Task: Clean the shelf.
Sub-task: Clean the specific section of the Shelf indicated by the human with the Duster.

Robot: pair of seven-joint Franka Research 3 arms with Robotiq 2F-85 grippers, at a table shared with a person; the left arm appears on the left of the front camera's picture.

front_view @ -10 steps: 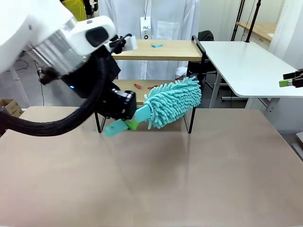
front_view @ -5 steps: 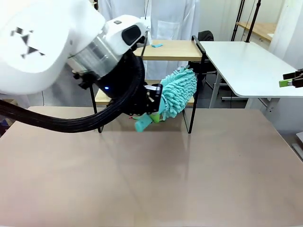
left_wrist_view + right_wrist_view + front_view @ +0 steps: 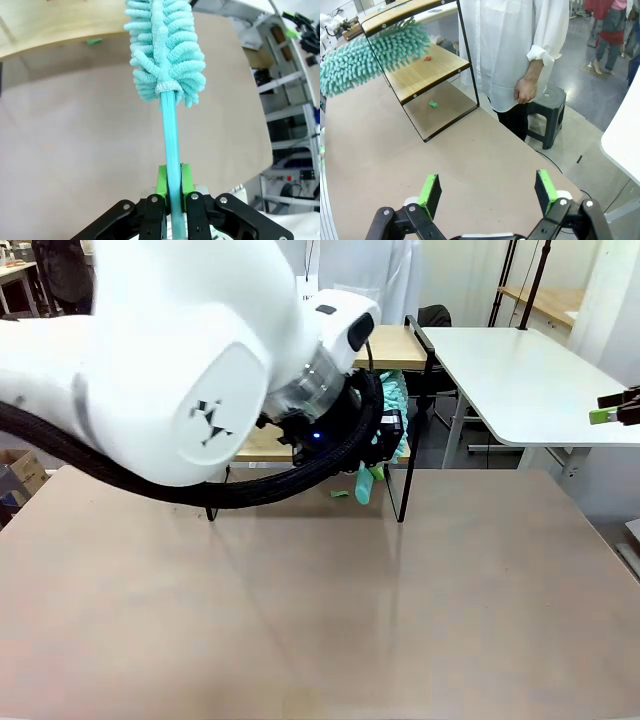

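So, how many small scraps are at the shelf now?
2. A small red scrap lies on the lower board of the black-framed wooden shelf; a small green scrap lies on the tan tabletop beneath. Others may be hidden.

Expect bright, even overhead light, with soft sheen on the bench (image 3: pixel 400 620). The left arm (image 3: pixel 180 370), close to your front lens, looks soft. Wrist views bow the shelf (image 3: pixel 440 67) frame near edges.

A fluffy teal chenille duster (image 3: pixel 165 55) has a matching teal handle. The black left claw (image 3: pixel 171 180) has bright green pads (image 3: pixel 161 180). The pale wooden two-tier shelf (image 3: pixel 435 70) is black-framed, on a plain tan surface (image 3: pixel 320 620).
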